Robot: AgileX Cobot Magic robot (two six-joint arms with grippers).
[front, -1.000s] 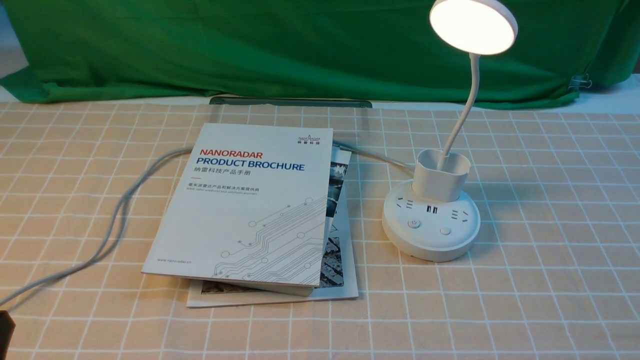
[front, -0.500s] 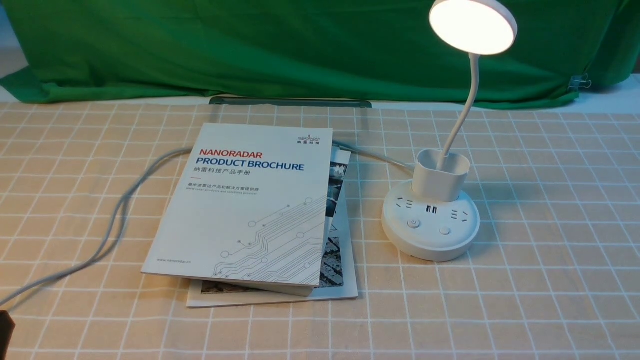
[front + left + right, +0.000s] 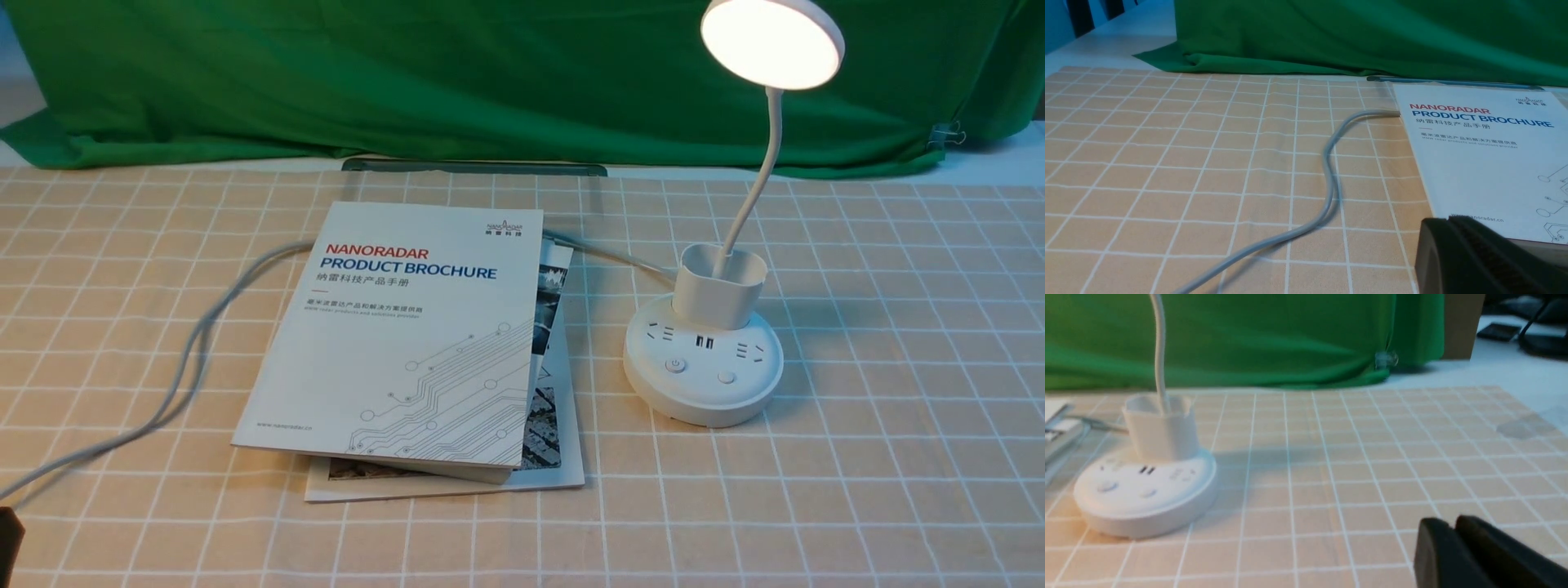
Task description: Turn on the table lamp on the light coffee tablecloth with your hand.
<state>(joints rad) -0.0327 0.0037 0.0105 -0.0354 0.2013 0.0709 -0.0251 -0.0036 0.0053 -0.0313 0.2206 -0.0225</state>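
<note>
Front view: the white plastic round-based table lamp (image 3: 704, 359) stands lit on the right half of the tan grid-lined tablecloth (image 3: 898, 457), so the right arm is probably nearer.

Left wrist view: the left tool (image 3: 1447, 222), fingers together and empty, is beside the white printed brochure (image 3: 1478, 163).

Right wrist view: the right tool (image 3: 1453, 527), fingers partly open and empty, is well apart from the lamp, which stands ahead of it.

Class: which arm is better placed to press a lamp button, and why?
Right, probably: the table lamp stands on the robot's right, before the right fingers; the brochure lies between it and the left fingers.
</note>
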